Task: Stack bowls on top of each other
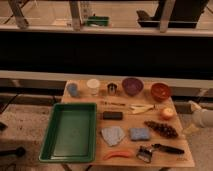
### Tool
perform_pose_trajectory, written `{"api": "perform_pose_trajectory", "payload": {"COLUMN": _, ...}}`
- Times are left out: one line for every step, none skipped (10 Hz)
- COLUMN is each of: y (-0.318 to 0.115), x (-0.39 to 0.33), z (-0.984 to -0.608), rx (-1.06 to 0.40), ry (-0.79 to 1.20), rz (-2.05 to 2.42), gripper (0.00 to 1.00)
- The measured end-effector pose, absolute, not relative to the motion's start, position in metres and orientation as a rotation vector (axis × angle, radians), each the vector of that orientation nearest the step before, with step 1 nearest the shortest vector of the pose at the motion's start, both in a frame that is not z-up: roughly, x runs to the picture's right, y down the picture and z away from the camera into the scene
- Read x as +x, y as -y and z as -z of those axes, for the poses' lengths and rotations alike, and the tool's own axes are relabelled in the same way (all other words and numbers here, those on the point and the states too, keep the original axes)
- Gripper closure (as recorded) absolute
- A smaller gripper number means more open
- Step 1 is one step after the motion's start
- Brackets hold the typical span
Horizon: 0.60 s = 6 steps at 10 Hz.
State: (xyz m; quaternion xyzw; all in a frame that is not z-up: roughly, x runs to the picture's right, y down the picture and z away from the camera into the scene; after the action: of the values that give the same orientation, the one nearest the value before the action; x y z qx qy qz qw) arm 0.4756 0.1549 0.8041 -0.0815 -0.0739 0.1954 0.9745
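Note:
A dark purple bowl (132,85) stands upright at the back of the wooden table (90,160). An orange-red bowl (160,91) with a darker inside stands to its right, near the back right corner, a small gap apart from it. My gripper (200,117) shows as a pale shape at the right edge of the view, beyond the table's right side and in front of the orange-red bowl. It touches neither bowl.
A blue cup (73,89), a white cup (93,85) and a metal cup (112,88) line the back left. A green tray (50,145) fills the left. A black block (112,115), a sponge, a grey cloth, grapes (161,129), a round fruit (167,113) and a peeler (160,149) lie around.

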Motion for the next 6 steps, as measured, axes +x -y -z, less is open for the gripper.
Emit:
{"api": "perform_pose_trajectory", "payload": {"y": -0.149, "x": 0.473, "z": -0.797, "rx": -0.179, "ry": 0.134, "rz": -0.367, "gripper": 0.0}}
{"api": "perform_pose_trajectory", "payload": {"y": -0.136, "x": 0.466, "z": -0.786, "rx": -0.202, "ry": 0.115, "rz": -0.328, "gripper": 0.0}}
{"api": "perform_pose_trajectory", "payload": {"y": -0.12, "x": 0.459, "z": -0.776, "rx": -0.222, "ry": 0.097, "rz": -0.289, "gripper": 0.0}}
{"api": "perform_pose_trajectory", "payload": {"y": -0.105, "x": 0.456, "z": -0.766, "rx": -0.24, "ry": 0.08, "rz": -0.255, "gripper": 0.0}}
{"api": "perform_pose_trajectory", "payload": {"y": -0.091, "x": 0.453, "z": -0.762, "rx": -0.256, "ry": 0.072, "rz": -0.222, "gripper": 0.0}}
{"api": "perform_pose_trajectory", "payload": {"y": -0.08, "x": 0.447, "z": -0.764, "rx": -0.264, "ry": 0.079, "rz": -0.187, "gripper": 0.0}}
